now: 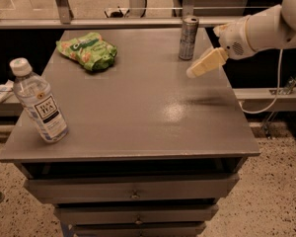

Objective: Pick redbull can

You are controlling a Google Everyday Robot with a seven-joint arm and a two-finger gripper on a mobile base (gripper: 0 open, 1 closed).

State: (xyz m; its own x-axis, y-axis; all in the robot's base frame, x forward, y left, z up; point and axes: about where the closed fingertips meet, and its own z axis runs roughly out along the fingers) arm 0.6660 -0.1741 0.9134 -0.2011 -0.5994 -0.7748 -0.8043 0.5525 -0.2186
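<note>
- A grey table top (138,117) is filling the middle of the frame.
- The redbull can (188,37) is standing upright at upper centre-right.
- The gripper (200,67) is hovering just beside it, lower right, probably lining up to approach; open or closed, I cannot tell.

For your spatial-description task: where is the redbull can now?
The redbull can stands upright near the table's far edge, right of centre; the hand hovers right of it.

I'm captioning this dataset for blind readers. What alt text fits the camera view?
A robot hand hovers over the grey table's right rear, just right of an upright redbull can and apart from it. A green bag lies at the rear left, and a water bottle stands near the front left edge.
</note>
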